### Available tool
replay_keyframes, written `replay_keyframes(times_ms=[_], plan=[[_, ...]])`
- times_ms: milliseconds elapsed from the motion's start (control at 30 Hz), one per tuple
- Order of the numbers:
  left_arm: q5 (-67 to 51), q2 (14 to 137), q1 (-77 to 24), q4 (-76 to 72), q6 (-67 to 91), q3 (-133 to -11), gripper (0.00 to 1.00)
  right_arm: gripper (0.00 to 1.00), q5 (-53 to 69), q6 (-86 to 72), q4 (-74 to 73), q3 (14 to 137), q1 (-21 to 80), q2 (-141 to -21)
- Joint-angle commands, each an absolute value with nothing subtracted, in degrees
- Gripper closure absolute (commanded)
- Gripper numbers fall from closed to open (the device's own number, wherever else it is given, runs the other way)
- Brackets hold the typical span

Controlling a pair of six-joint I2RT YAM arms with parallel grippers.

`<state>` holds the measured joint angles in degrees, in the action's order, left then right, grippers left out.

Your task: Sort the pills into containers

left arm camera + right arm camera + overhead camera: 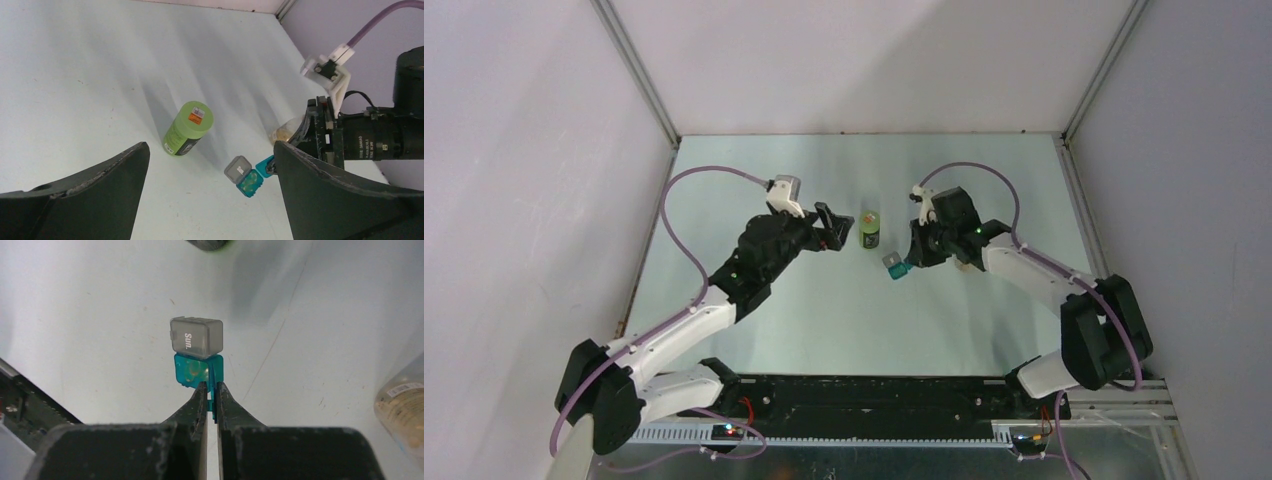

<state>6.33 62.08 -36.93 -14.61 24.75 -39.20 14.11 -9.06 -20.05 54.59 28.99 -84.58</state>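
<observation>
The lime-green-topped bottle [870,230] stands upright mid-table; it also shows in the left wrist view [187,129]. My left gripper [839,228] is open and empty just left of it, with jaws wide apart [211,150]. My right gripper [914,262] is shut on the thin edge of a small teal pill box [195,371], held just above the table. Its grey lid [196,336], marked "Sun.", is shut, and pale pills show inside [248,183]. The pale beige bottle [402,405] sits beside the right gripper, partly hidden [285,131]; its top is out of view.
The light table [824,310] is enclosed by white walls on the left, back and right. A black rail [874,395] runs along the near edge by the arm bases.
</observation>
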Motion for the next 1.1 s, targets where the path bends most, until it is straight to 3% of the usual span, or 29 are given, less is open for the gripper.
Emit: replay_keyframes(times_ms=[0,333,667,733,833,900,1067], plan=[[1.92,61.25,-34.66,-19.91,31.21,-38.36,0.01,1.00,17.24,-10.46,-22.21,60.72,28.11,-80.93],[-18.37,67.45,-27.83,-23.65,44.26,-42.30,0.04,1.00,24.82,-16.14,-29.94,68.99,26.50,-77.94],[-32.94,75.37,-27.51,-10.21,45.35,-54.45,0.08,1.00,29.67,-25.38,-33.59,74.68,25.38,-77.82],[-34.99,76.60,-27.53,-10.50,46.69,-54.91,0.12,1.00,30.92,-26.45,-33.55,75.02,25.35,-77.83],[-38.41,79.31,-27.51,-11.24,48.23,-55.55,0.28,1.00,33.62,-28.62,-32.10,75.19,25.12,-77.66],[-40.02,80.40,-27.50,-13.79,49.76,-55.28,0.34,1.00,35.25,-29.85,-30.66,75.19,24.99,-77.60],[-40.72,81.84,-27.51,-14.82,50.63,-55.49,0.35,1.00,37.28,-31.79,-28.35,75.19,24.54,-77.80]])
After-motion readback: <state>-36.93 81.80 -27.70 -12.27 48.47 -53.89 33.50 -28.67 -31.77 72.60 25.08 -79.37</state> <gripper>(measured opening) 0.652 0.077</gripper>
